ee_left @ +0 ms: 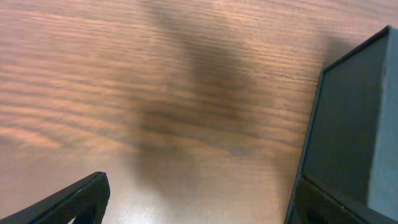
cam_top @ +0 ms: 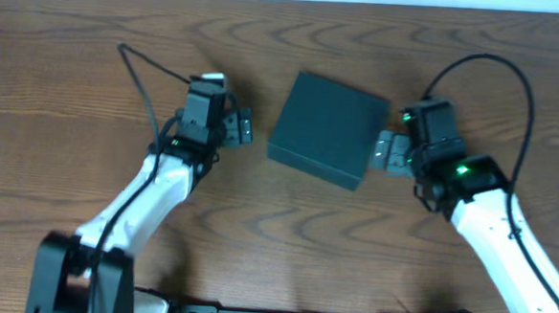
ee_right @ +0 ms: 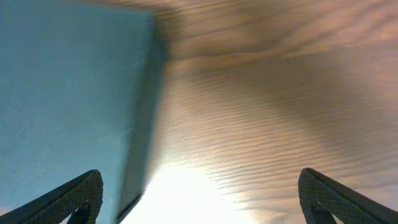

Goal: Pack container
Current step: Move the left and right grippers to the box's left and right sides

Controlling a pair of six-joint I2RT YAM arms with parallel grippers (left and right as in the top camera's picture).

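Observation:
The container (cam_top: 327, 128), a dark teal-green square box with its lid shut, sits on the table's middle. My left gripper (cam_top: 240, 128) is open and empty just left of the box; in the left wrist view (ee_left: 199, 199) the box's side (ee_left: 348, 124) fills the right edge, close to my right finger. My right gripper (cam_top: 387, 153) is open at the box's right side. In the right wrist view (ee_right: 199, 196) the box's top (ee_right: 68, 93) fills the left, with my left finger over it and its edge between my fingers.
The wooden table (cam_top: 92, 80) spreads around the box. A black cable (cam_top: 145, 68) runs over my left arm, and another (cam_top: 513, 82) loops above my right arm. No snack packets show in any view.

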